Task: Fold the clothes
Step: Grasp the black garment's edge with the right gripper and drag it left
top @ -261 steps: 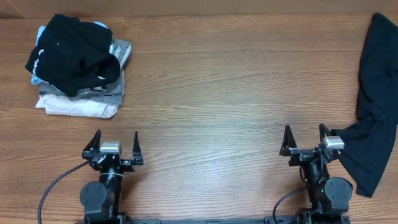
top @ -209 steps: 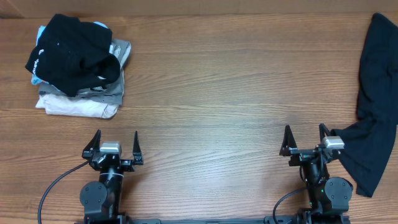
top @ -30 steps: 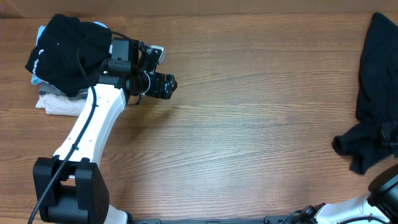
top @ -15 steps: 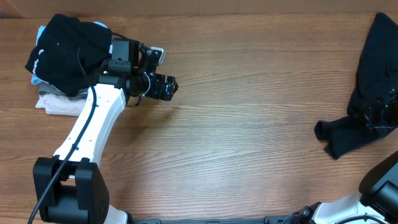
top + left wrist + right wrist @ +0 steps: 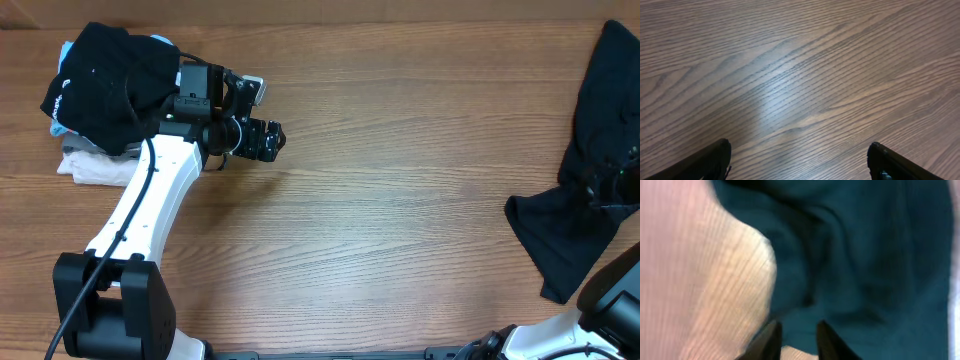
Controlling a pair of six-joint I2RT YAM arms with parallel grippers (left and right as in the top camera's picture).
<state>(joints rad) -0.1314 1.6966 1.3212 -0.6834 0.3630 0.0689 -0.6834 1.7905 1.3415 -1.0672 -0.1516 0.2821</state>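
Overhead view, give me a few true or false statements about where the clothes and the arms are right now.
1. The black T-shirt lies at the right edge of the table. True.
2. The left gripper is shut on a garment. False: it is open over bare wood.
3. A pile of clothes sits at the far left corner. True.
4. The black T-shirt is neatly folded. False: it lies rumpled and unfolded.

A robot lab bench; a wood-grain table (image 5: 400, 150) fills the view. A white arm (image 5: 150, 190) stands at the table's near edge.
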